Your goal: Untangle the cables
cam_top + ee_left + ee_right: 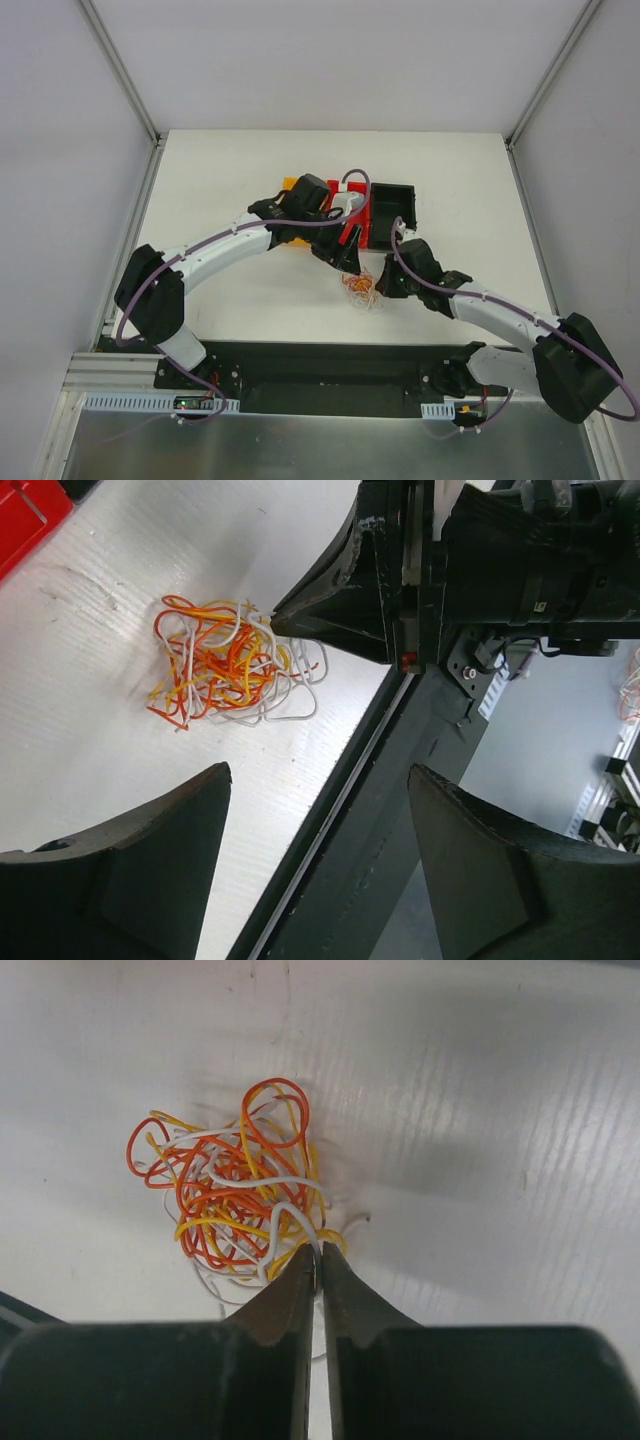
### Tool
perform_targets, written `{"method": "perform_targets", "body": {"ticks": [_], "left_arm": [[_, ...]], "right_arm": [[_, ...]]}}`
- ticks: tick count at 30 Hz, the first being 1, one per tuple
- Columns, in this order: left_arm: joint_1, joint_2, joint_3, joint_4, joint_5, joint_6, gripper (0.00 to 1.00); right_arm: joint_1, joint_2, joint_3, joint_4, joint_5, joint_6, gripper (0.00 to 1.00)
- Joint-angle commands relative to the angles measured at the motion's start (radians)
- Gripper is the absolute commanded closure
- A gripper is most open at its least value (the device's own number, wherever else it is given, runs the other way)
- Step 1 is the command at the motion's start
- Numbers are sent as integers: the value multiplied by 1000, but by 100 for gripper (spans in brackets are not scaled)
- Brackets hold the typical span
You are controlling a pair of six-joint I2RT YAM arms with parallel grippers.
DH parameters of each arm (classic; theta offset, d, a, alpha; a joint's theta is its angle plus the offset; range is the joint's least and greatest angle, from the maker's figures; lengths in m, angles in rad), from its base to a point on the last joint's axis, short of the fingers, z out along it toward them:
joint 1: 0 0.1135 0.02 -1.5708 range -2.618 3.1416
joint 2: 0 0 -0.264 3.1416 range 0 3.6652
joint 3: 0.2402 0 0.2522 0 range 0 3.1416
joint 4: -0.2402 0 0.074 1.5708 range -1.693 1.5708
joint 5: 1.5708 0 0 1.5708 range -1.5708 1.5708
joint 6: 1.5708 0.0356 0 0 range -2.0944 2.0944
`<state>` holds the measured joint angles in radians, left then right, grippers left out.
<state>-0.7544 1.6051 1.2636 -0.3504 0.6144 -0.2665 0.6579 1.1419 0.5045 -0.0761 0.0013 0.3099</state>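
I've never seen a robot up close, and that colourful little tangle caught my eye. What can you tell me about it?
The cables form one loose clump of thin, curly wires in white, red-orange and yellow, looped through each other and not yet separated. They look plastic-coated and flexible. The clump lies on the white table. The right gripper is closed at the clump's edge, apparently pinching a white loop.

Tangled orange, yellow, white cables (235, 1205) on table (250, 170)
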Motion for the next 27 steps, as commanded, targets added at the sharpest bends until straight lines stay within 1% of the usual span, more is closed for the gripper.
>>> {"method": "perform_targets", "body": {"ticks": [1, 4, 7, 8, 10, 12, 14, 17, 18, 23, 25, 27], "left_arm": [[-23, 7, 39, -9, -60, 1, 27], [-46, 21, 39, -9, -99, -72, 24], [-68, 3, -4, 5, -191, -173, 17], [-71, -7, -42, 34, -208, -206, 15], [-79, -42, -122, 121, -260, -285, 8], [-95, -74, -190, 213, -330, -345, 5], [-124, -111, -252, 301, -379, -375, 5], [-224, -184, -337, 439, -545, -343, 5], [-246, -200, -363, 482, -573, -333, 5], [-275, -250, -470, 669, -653, -372, 11], [-293, -266, -515, 746, -686, -381, 10], [-303, -269, -535, 778, -719, -395, 10]], "right_arm": [[-1, 4, 6, 59, -55, -15, 100], [-1, -75, 17, 35, -63, -32, 99], [0, -168, 9, 27, -99, -37, 99], [-1, -192, 5, 25, -115, -37, 99], [0, -243, -4, 27, -141, -35, 99], [-1, -283, -6, 27, -158, -29, 99], [0, -324, 5, 19, -170, -22, 99], [-1, -366, 26, 19, -213, 0, 99], [-1, -367, 35, 21, -230, 6, 99], [-1, -373, 66, 33, -291, 46, 99], [0, -378, 71, 35, -302, 57, 99], [-1, -383, 74, 33, -316, 67, 99]]}}
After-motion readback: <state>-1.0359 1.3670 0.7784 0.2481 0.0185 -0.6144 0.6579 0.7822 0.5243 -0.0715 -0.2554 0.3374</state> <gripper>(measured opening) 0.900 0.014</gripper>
